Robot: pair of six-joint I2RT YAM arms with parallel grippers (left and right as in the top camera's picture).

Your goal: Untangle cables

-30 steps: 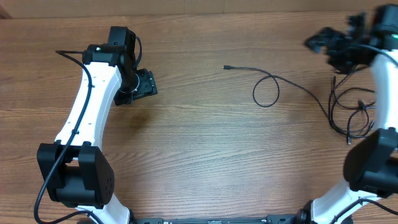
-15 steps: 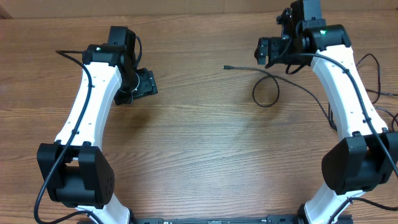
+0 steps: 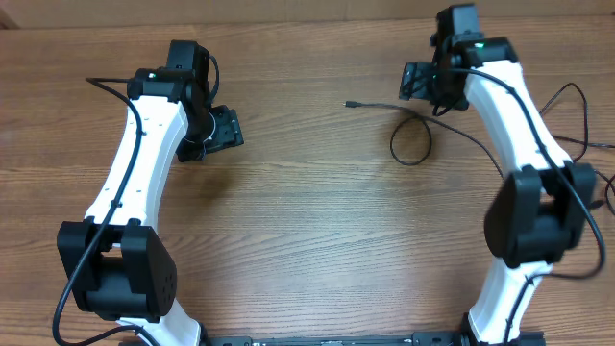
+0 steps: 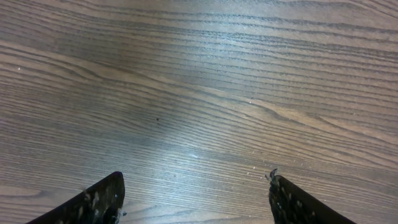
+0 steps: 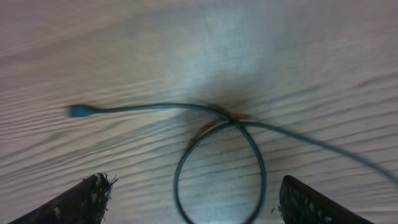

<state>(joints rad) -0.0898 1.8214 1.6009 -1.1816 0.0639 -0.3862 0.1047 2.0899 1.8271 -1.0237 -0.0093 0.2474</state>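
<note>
Under the wide-spread right hand (image 5: pixel 193 182) lies a looped cable (image 5: pixel 231 118); apparently untouched

So the table (image 3: pixel 307 221) is brown wood-grain all over, fine streaky lines. It looks smooth and mostly matt, though the left wrist view catches a soft pale sheen off it. Can't tell if it's real wood or laminate.

Both arms, left arm (image 3: pixel 130 183) and right arm (image 3: pixel 509 115), have smooth white shells that look like plastic, slightly glossy, with matt black joints and housings.

The left gripper (image 4: pixel 196 180) has dull black fingers (image 4: pixel 99 199) with pale specks and scuffed, roughish edges. The right gripper (image 5: pixel 194 182) looks similar, frayed at the tips, but that view is blurry.

The cable (image 3: pixel 413 144) is thin, dark and smooth-jacketed, probably rubbery plastic, with no shine.
</note>
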